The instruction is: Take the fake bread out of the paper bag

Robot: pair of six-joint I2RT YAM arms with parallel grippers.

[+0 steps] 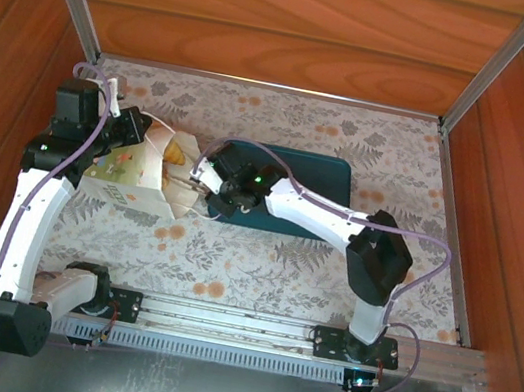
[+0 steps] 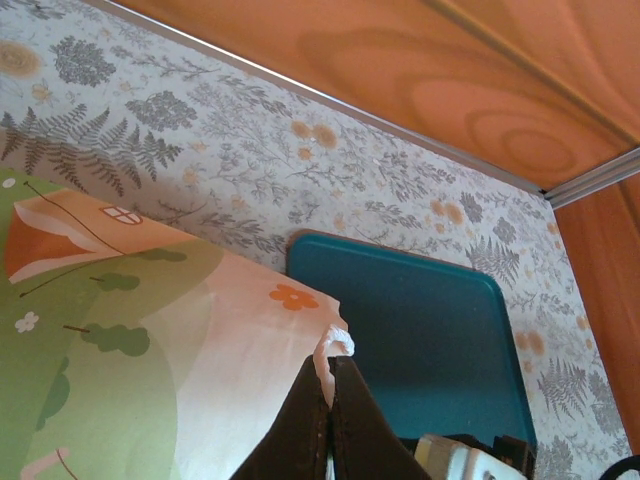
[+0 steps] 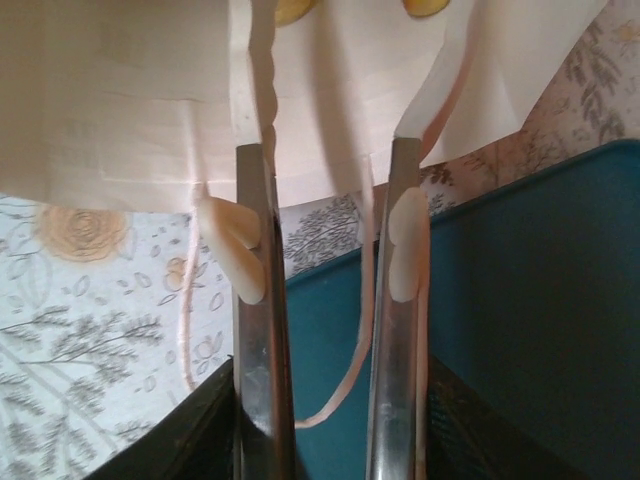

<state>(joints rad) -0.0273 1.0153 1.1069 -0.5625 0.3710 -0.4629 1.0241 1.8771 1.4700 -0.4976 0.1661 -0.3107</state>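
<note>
The paper bag (image 1: 133,178) lies tilted on the patterned table, its white mouth facing right and its green printed panel (image 2: 90,350) facing the left wrist camera. My left gripper (image 2: 333,365) is shut on one of the bag's cord handles, a crumpled bit of white cord sticking out between the tips. My right gripper (image 1: 205,186) is at the bag's mouth, open, with its metal fingers (image 3: 255,220) reaching into the opening. Golden fake bread (image 1: 177,151) shows inside the bag, and two golden pieces (image 3: 290,8) peek past the paper ahead of the right fingers. A cord handle (image 3: 362,330) hangs between those fingers.
A teal tray (image 1: 322,171) lies on the table right of the bag, under my right wrist. Wooden walls close the table in at the back and on both sides. A metal rail (image 1: 220,319) runs along the near edge.
</note>
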